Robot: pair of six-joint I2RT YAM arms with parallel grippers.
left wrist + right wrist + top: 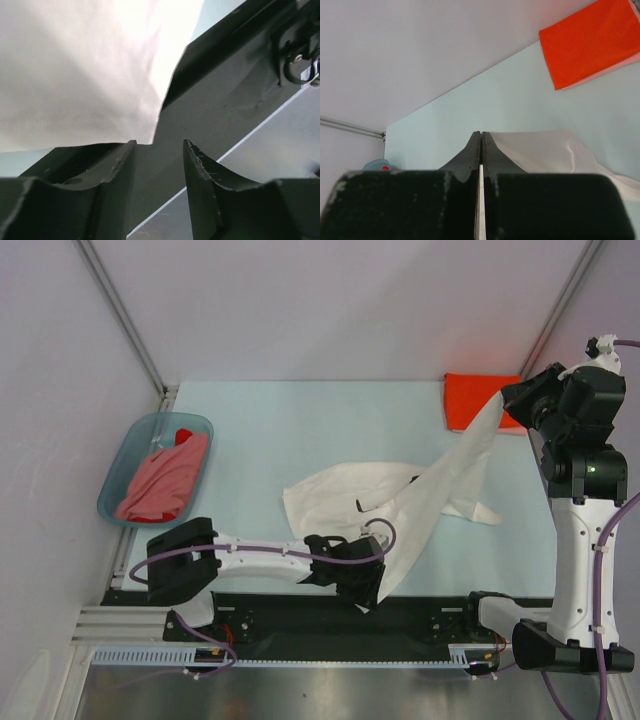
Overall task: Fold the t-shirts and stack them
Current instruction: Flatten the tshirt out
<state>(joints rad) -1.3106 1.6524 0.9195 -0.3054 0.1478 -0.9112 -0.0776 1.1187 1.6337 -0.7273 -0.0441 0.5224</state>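
1. Grip first: your right tool [481,134] is raised and clamped shut on an edge of the white tee [440,485]. A thin white strip shows between its closed fingers [467,160].
2. From that tool the white tee slopes down in a stretched band toward your left tool [159,143]. The rest of it lies crumpled on the desk [300,425] between the two tools.
3. Your left tool sits low at the desk's near edge, jaws partly apart with nothing between them. The tee's lower end hangs just ahead of its fingertips; you cannot tell whether it touches them.
4. Just beside your right tool, on its left, the orange tee [473,400] lies folded flat on the desk.
5. Well to the left of your left tool, a pink tee [160,482] fills the basin [112,492], with a red one [184,435] at the far end.
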